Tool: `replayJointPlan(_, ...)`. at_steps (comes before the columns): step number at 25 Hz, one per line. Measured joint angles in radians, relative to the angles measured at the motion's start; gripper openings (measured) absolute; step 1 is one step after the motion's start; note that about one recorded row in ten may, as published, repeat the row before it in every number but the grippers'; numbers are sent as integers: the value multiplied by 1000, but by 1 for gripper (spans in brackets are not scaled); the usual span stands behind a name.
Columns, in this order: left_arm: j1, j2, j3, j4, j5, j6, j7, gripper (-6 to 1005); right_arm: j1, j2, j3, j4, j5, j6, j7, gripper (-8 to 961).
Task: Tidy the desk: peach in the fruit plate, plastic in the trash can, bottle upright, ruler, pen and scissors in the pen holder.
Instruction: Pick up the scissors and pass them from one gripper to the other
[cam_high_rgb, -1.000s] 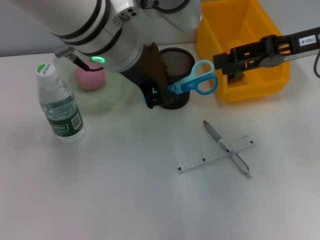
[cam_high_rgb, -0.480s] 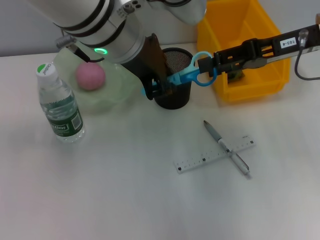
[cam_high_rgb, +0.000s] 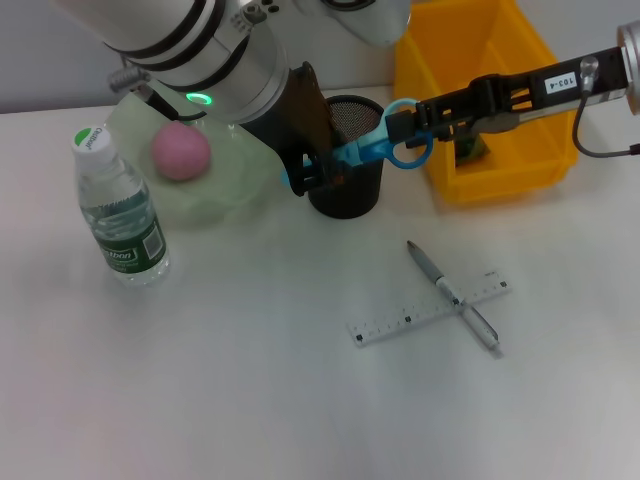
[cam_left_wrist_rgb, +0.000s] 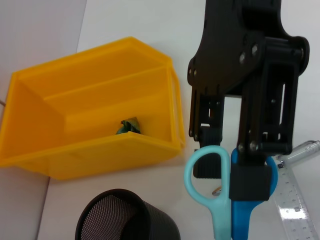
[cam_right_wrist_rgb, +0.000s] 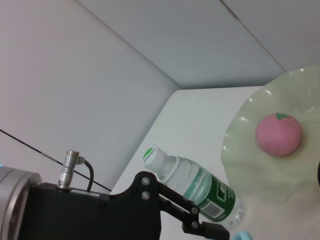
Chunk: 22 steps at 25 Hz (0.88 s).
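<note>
Left gripper has pushed in from 3 o'clock since 1 s ago and now sits right at the scissors' (cam_high_rgb: 385, 150) light-blue handle loops; 1 s back it hung off over the yellow bin (cam_high_rgb: 500, 180). Left wrist view shows its 2 black fingers (cam_left_wrist_rgb: 252, 182) around the handles, 1 finger through a loop, not pressed together. Right gripper pinches the blade end, at 9 o'clock of the black mesh pen holder (cam_high_rgb: 347, 190), so the scissors span above the holder's rim, tilted, handles toward 2 o'clock.

Peach (cam_high_rgb: 181, 152) sits in the pale green fruit plate (cam_high_rgb: 215, 195), at 10 o'clock of the desk. Water bottle (cam_high_rgb: 118, 215) stands upright at 9 o'clock, just beside the plate. Crumpled plastic (cam_left_wrist_rgb: 130, 126) lies inside the yellow bin at 1 o'clock. Pen (cam_high_rgb: 452, 293) lies across the clear ruler (cam_high_rgb: 430, 309) at 4 o'clock of the holder, touching it and well apart from both grippers.
</note>
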Motion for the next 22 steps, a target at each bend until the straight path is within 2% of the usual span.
replayJointPlan(2,0,1,-1,1,0,-1,1,273,7,1,0,6,0,1,-3,668)
replayJointPlan(7,6,2,3,12,2,-1,1,275,16,4,0,19,0,11,-13,427)
replayJointPlan(22,8,4,4,16,24,-3,2,280,33,4,-23,31,-10,29,-13,406)
